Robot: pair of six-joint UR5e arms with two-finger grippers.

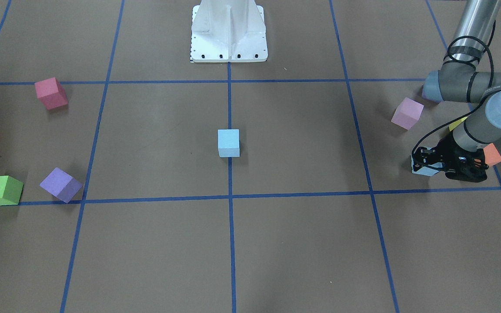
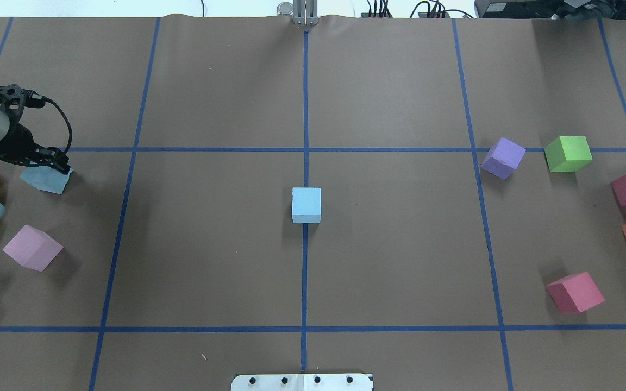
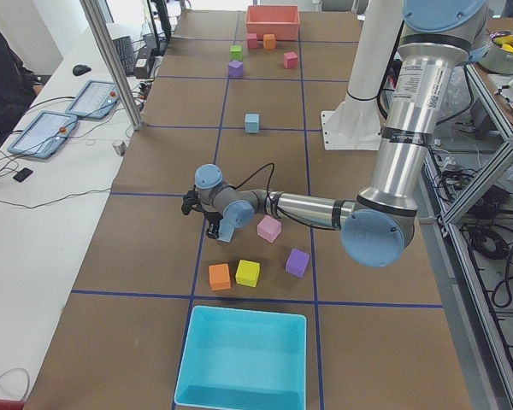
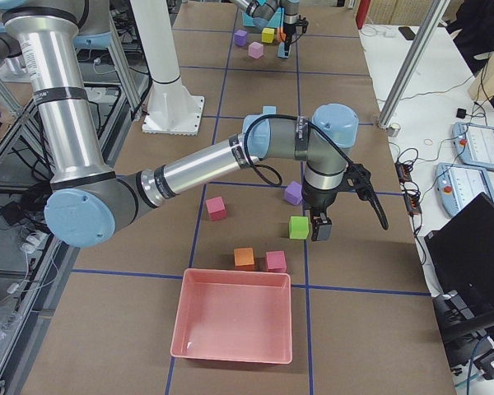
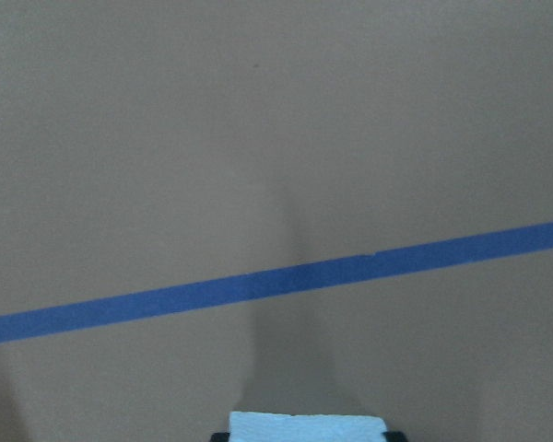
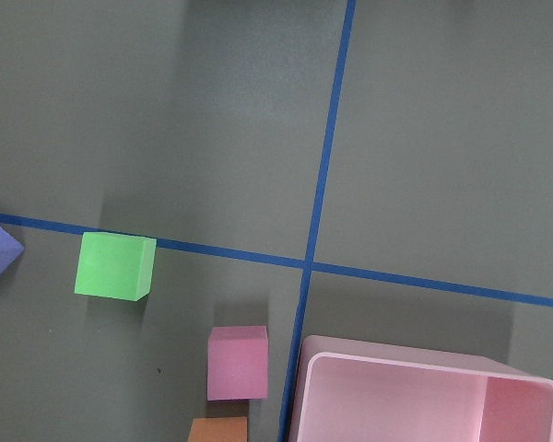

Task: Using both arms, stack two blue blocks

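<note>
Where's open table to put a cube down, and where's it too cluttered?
Free: the middle squares around the centre blue block, white pedestal to far edge. Crowded: the left end, where the left gripper holds the other blue block near a pink cube, and the right end around the green cube.

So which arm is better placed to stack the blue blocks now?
Left. The left gripper grips one blue block; the centre block sits free. The right gripper hangs by the green cube, away from both.
</note>
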